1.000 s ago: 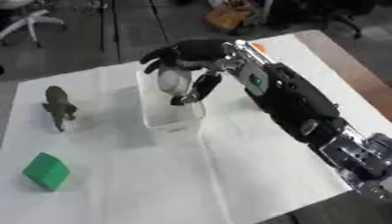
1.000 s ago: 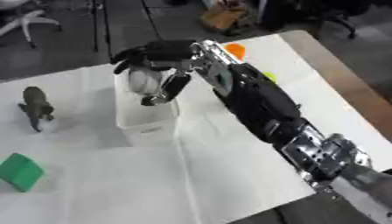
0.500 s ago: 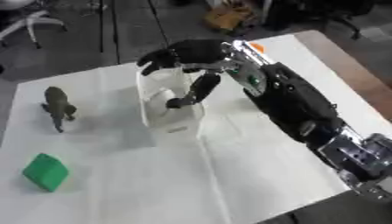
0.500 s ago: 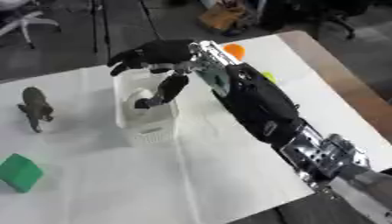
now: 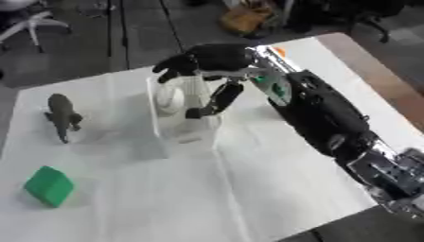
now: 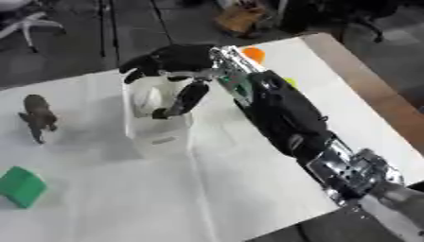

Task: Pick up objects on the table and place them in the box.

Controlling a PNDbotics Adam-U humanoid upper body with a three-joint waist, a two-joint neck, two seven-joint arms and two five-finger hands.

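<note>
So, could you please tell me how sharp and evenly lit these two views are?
Left eye view: soft throughout; the dinosaur figure and green block cast faint shadows, and the clear box nearly merges with the white tablecloth. Right eye view: equally soft, the right hand a dark, detail-poor mass.

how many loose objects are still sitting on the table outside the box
4 that show: a dinosaur figure at the left, a green block near the front left, an orange thing and a yellow-green thing beyond the right arm. That arm may hide more.
</note>
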